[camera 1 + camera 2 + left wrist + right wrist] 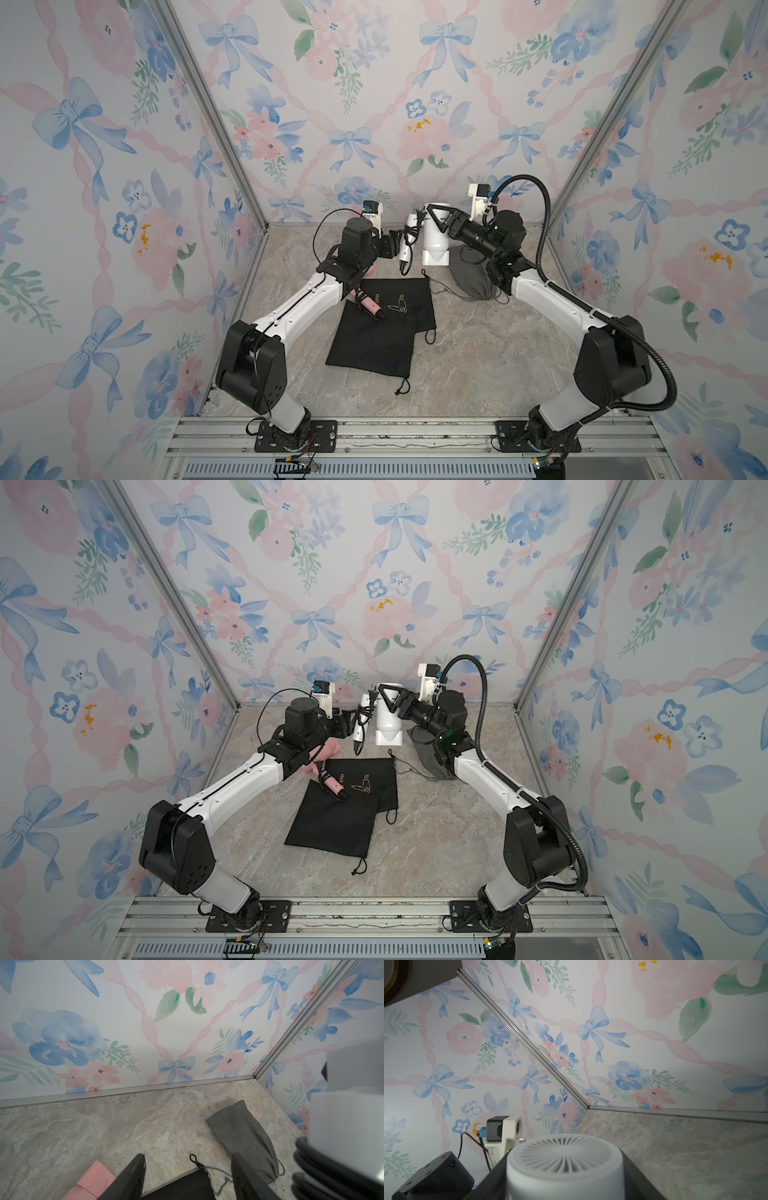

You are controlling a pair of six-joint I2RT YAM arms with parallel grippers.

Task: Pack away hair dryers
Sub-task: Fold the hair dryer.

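The white plastic hair dryer (434,249) hangs above the table's back edge, its stubby barrel clamped in the right gripper (440,220). It looks light, rigid and probably slick, and its slim corded handle (409,241) offers a free hold. The left gripper (188,1156) gapes empty beside it. Below lie a small pink hair dryer (370,306), flat black cloth pouches (374,340) and a grey cloth pouch (469,278).

1. Floor (478,353): beige-grey stone-look slab w/ pale veins, matte.
2. Back wall (374,83): stands on floor's far edge. White paper w/ blue bows, pink ribbons & flowers, green leaves.
3. Left wall (83,208) & right wall (706,208): flank floor, same print.
4. Metal posts (216,116): rise from floor's 2 far corners.
5. Metal strip (124,1092): runs where back wall meets floor.
6. Metal rails (415,432): along floor's near edge; slotted grey strip (415,469) just past them.
7. Light: soft, even; faint shadows on floor.
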